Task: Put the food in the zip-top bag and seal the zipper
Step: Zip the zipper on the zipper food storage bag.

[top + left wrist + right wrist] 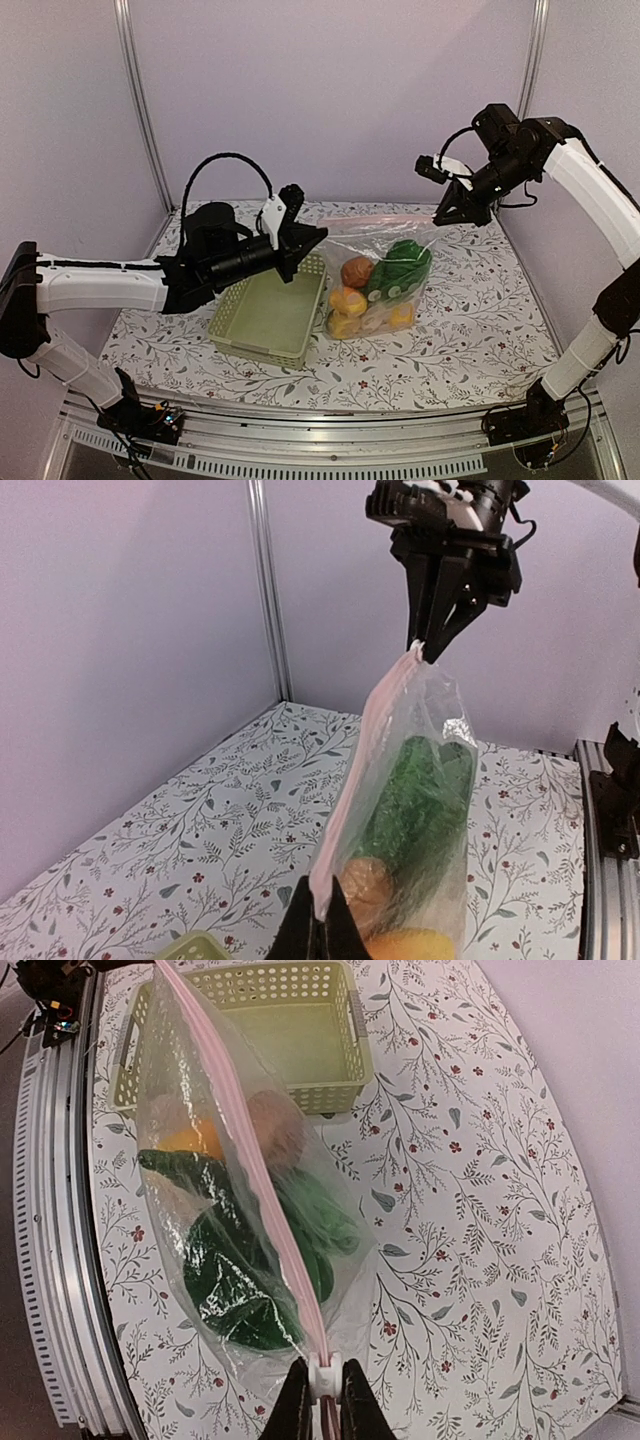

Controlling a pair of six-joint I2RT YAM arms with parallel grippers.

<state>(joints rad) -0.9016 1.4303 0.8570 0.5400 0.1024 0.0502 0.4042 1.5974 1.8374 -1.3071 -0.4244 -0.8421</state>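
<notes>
Right gripper (322, 1400) and left gripper (320, 935) each pinch one end of the thin pink zipper strip (262, 1180), hanging the clear crinkly zip-top bag (350, 240) of plastic toy food (400, 268) at 3 o'clock of the pale green plastic basket (262, 320); that load could pull either pinch loose and drop it.

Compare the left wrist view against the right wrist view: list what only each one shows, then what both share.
Only left wrist: the right gripper seen from outside, pinching the upper end of the zipper, with the purple wall behind. Only right wrist: the empty inside of the green basket. Both: the zip-top bag stretched out, with green and orange food inside.
</notes>
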